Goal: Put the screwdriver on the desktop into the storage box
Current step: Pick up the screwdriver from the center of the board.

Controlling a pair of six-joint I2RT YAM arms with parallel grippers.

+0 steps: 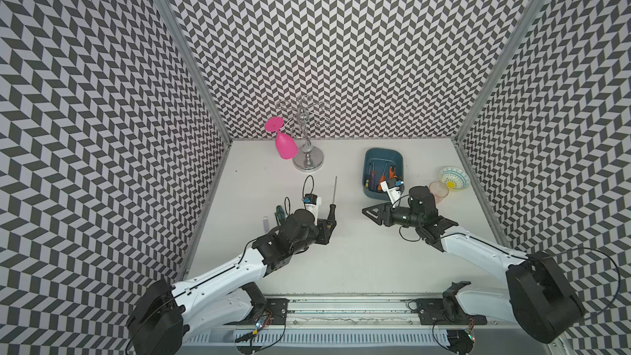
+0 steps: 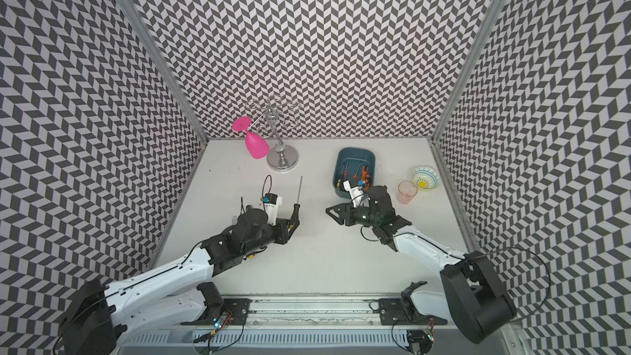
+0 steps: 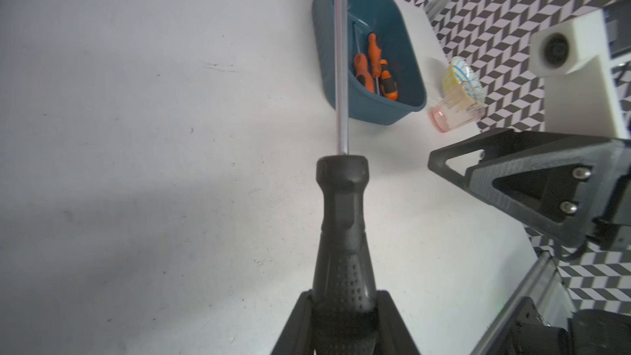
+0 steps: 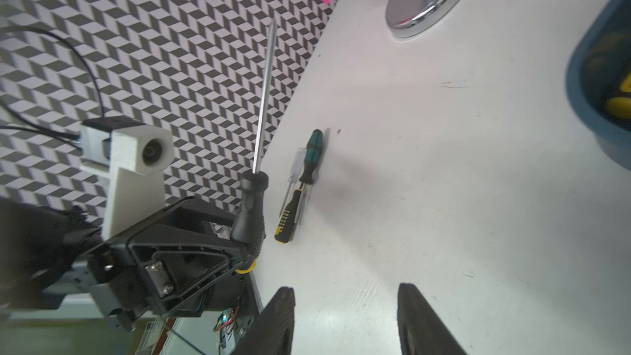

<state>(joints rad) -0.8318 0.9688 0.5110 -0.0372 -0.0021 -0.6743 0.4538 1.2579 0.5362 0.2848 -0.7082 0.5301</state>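
Closest to the lens we record the left gripper [image 3: 343, 305], its two black fingers clamped on the rear of the screwdriver [image 3: 341, 220] handle. We note a matte black handle, dimpled where it is gripped, narrowing to a waist and ending in a flared collar. A yellow butt cap shows behind the fingers in the right wrist view. A long, straight, bright steel shaft leaves the collar; we cannot make out the tip's type. The tool is held clear of the desktop [image 1: 358, 251], left of its middle, with the shaft tilted upward toward the far edge.

We find the right gripper [image 4: 345, 319] with its fingers standing apart and nothing between them. It hangs over the desktop's right half, pointing toward the left arm.

The storage box [image 1: 368, 162] sits in the far part of the desktop, just right of the middle, a short way right of the held tool's shaft. It is dark teal with rounded corners and contains orange-handled tools [image 3: 374, 63].

Near the left edge lie a green-handled screwdriver [image 4: 312, 157], a clear-handled screwdriver [image 4: 296, 162] and a black-and-yellow screwdriver [image 4: 288, 215], close together.
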